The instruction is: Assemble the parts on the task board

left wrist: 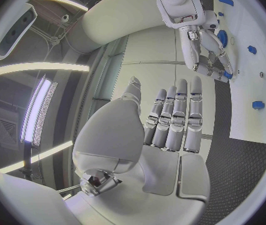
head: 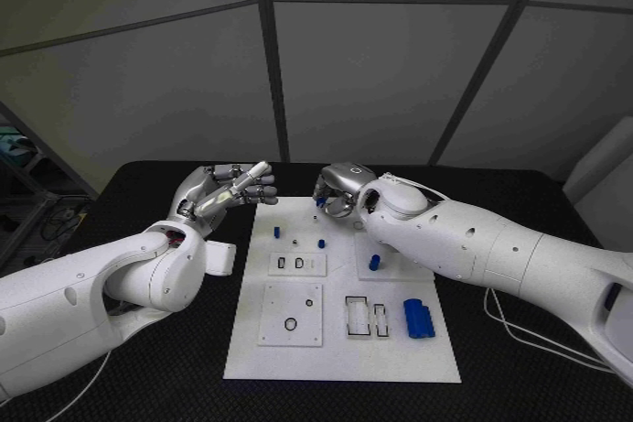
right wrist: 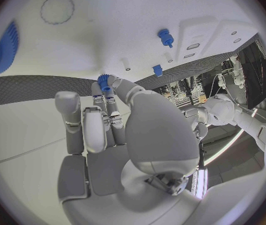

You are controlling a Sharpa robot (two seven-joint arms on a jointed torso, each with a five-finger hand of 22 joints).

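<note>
right hand [head: 346,191]: at the far end of the task board [head: 264,353], fingertips pinching a small blue part [right wrist: 103,82] just above the board.
left hand [head: 224,191]: raised beside the board's far left edge, fingers straight, holding nothing.
step: probably seating the part.
tip: keep it upright, align over its hole, lower slowly.

dim, cool light from overhead, with the black table [head: 528,367] almost swallowing detail while the task board [head: 340,353] stands out pale. long ceiling lamps [left wrist: 39,110] glare in the left wrist view. both wrist views bow straight edges and darken at the rim.
</note>
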